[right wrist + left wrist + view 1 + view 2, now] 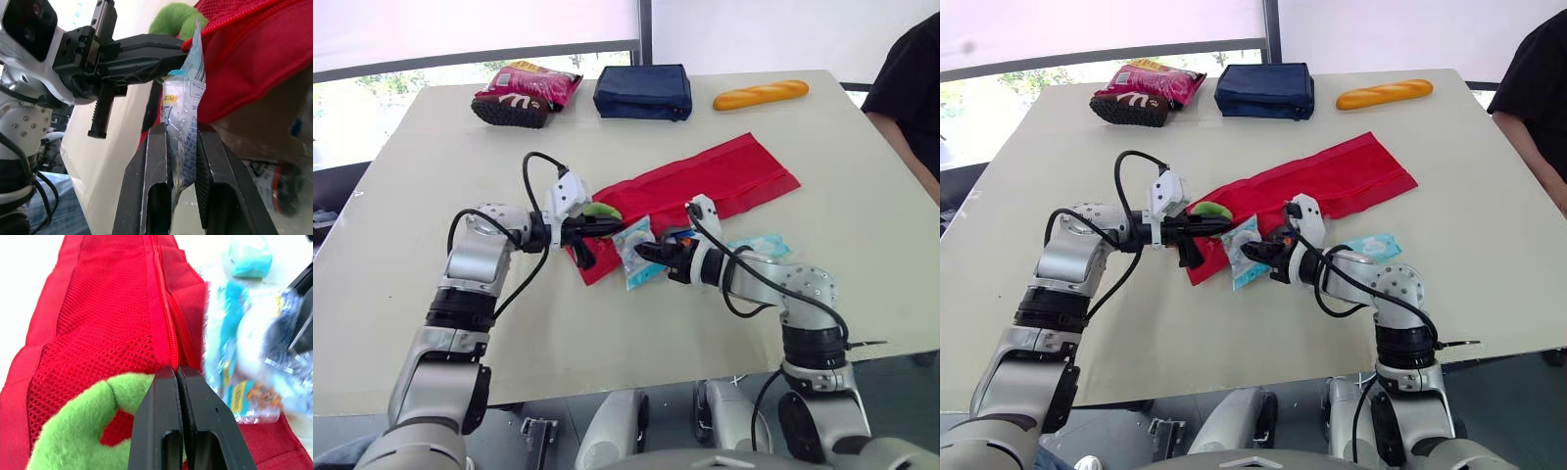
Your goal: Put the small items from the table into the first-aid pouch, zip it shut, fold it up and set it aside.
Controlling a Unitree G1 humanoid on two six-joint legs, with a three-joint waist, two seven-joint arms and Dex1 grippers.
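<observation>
- Fingers: the left gripper (612, 226) has its two black fingers (161, 421) pressed tight together, pinching the zipper edge of the red first-aid pouch (705, 181). The right gripper (644, 254) has its fingers (156, 161) clamped on a clear plastic packet (183, 107), which stands on edge between them.
- Directions below take the table's far edge as 12 o'clock and its middle as the dial's centre.
- A pale table (411, 294) bears everything.
- A person in a black sleeve (911, 88) stands at the table's 2 o'clock corner.
- The pouch lies unfolded and flat across the centre, a long strip running from about 7 o'clock to 1 o'clock. Its near end, with red mesh inside, is lifted by the left gripper.
- A closed navy bag (643, 92) sits at 12 o'clock, near the far edge.
- A dark shoe (509, 110) lies at 11 o'clock, touching a pink snack bag (543, 83) just behind it.
- A golden bread loaf (760, 94) lies at 1 o'clock, apart from the navy bag.
- A green plush item (600, 210) sits in the pouch's mesh end, just beside the left fingers.
- The clear packet is held at the pouch's near end, its top edge touching the red fabric beside the left fingertips.
- A light-blue packet (759, 243) lies flat at 4 o'clock, beside the right arm and outside the pouch.
</observation>
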